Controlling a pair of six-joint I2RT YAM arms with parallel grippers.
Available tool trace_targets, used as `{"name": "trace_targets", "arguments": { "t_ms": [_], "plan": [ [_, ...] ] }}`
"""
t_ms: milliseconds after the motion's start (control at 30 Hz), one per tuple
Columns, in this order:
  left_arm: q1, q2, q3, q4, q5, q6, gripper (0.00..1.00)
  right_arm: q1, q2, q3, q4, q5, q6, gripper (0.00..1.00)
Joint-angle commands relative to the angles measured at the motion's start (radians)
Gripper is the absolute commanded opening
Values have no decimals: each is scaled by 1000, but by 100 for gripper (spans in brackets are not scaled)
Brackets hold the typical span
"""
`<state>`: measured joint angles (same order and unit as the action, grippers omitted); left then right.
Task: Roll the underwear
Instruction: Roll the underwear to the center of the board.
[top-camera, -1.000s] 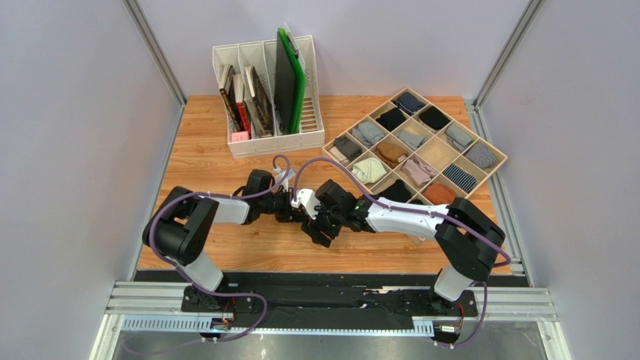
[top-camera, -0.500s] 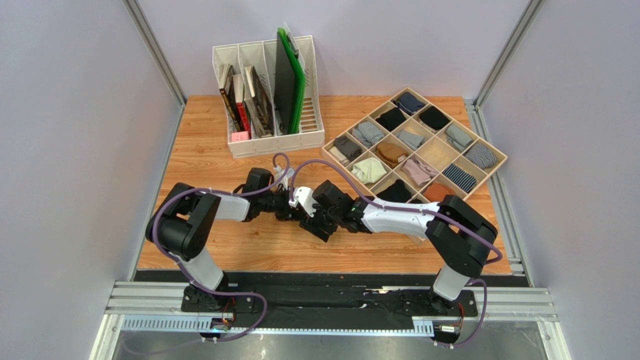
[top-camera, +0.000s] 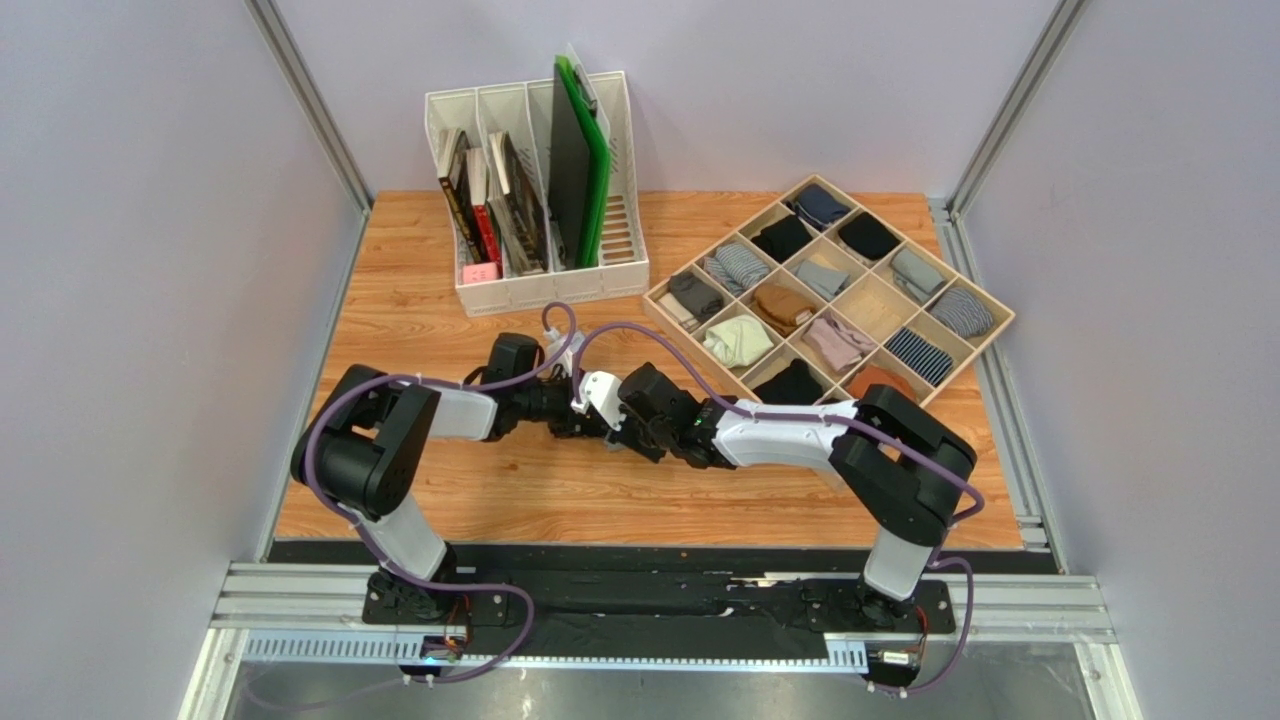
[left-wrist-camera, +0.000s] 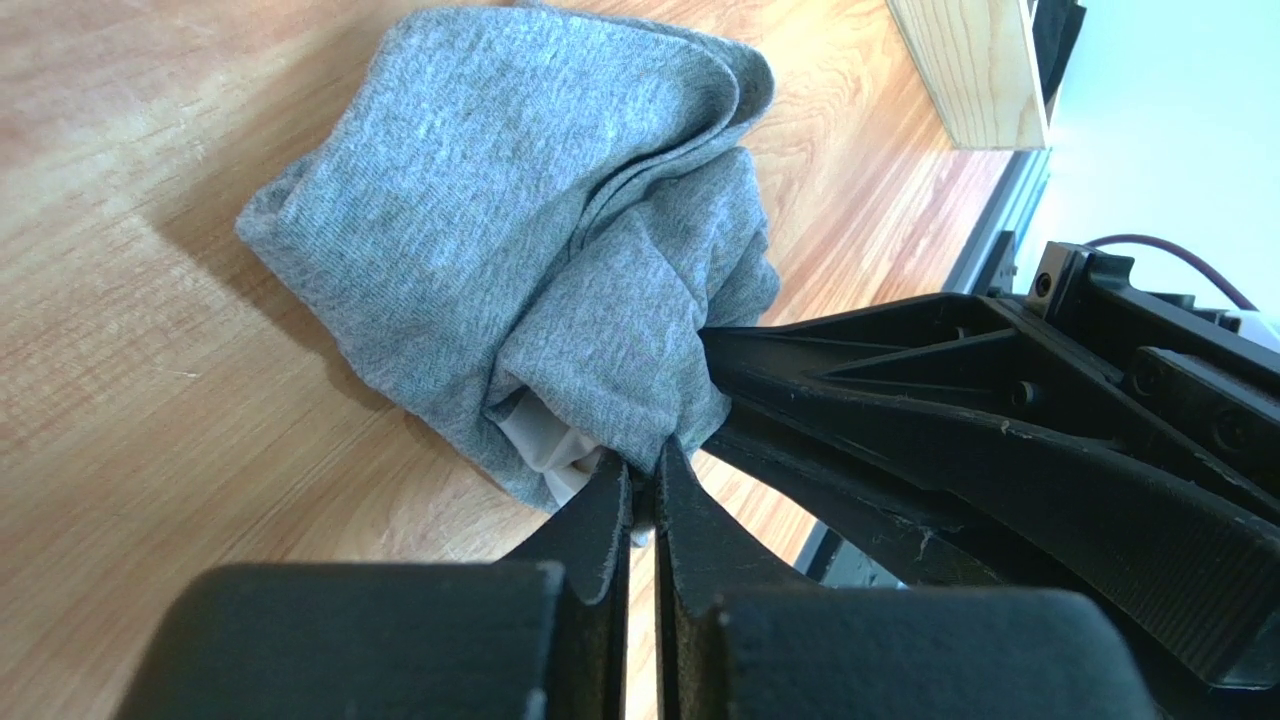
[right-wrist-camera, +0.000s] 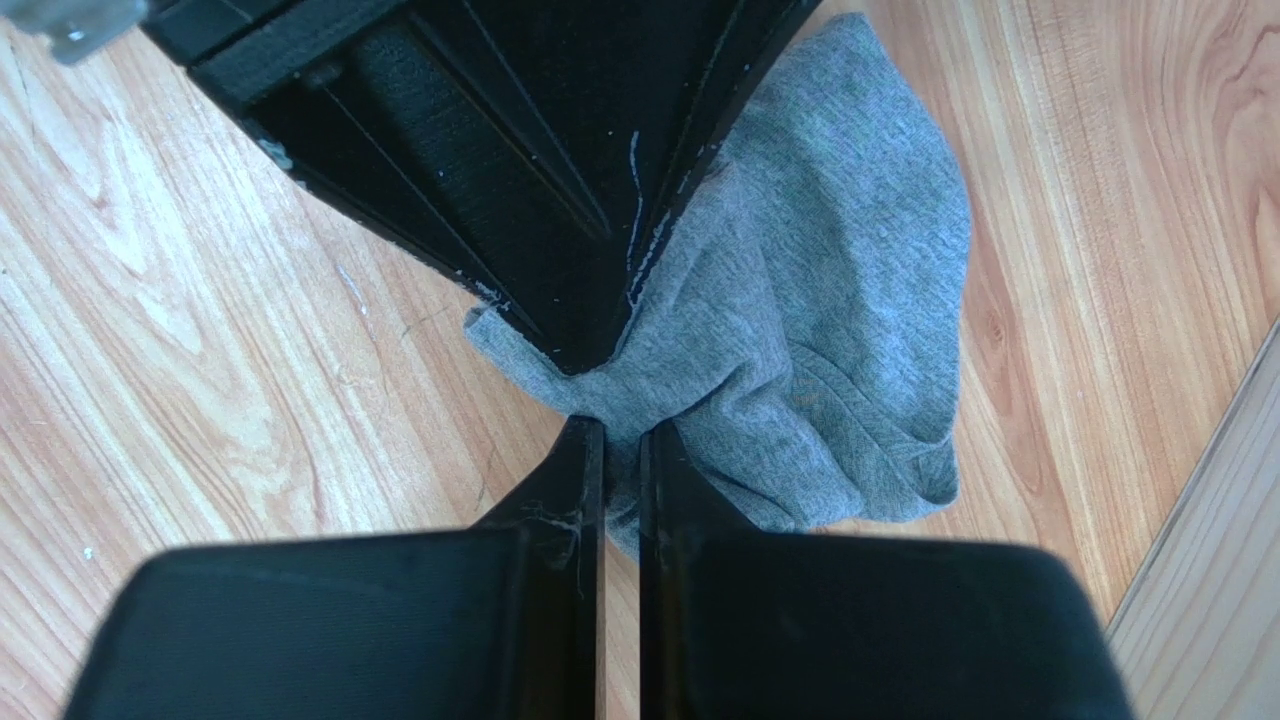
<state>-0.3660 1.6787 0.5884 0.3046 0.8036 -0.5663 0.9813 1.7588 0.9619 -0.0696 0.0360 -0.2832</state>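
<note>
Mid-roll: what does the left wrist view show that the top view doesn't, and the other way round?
Left wrist only: the underwear, a bunched grey heap with a bit of white waistband peeking out, and the left gripper and right gripper shut on the same fold. Top only: the file holder and most of the divided tray of rolled bundles at the back; there the cloth is hidden under the arms. Both: the two grippers meeting tip to tip over the table.

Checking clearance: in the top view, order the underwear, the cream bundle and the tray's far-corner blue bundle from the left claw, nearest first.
1. The underwear, pinched in the left claw.
2. The cream bundle, near side of the tray.
3. The blue bundle, tray's far corner.
</note>
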Motion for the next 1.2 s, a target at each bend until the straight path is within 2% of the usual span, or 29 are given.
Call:
{"name": "trace_targets", "arguments": {
  "t_ms": [0,33,67,167,367,433,1000,1100,1167],
  "plan": [
    [-7,-40,7,7,23,32,22,-3,39,3,-13,-19,10,0],
    [-7,-54,5,5,14,36,28,-3,33,5,-22,-22,19,0],
    [-7,-88,5,-8,-3,39,40,-3,31,11,-48,-59,33,0],
    [-7,-170,-1,-56,-58,51,55,-3,36,44,-123,-88,65,0],
    [-7,-336,-53,-176,-236,62,59,3,16,57,-183,-105,111,0],
    [-7,-349,-77,-170,-244,56,62,5,13,60,-191,-102,118,0],
    [-7,-162,-144,68,-190,-47,61,7,45,115,-237,-162,154,0],
    [-7,-140,-151,99,-179,-49,57,7,42,136,-263,-197,161,0],
    [-7,-123,-151,110,-169,-49,46,8,39,147,-279,-215,167,0]
  ]
}}
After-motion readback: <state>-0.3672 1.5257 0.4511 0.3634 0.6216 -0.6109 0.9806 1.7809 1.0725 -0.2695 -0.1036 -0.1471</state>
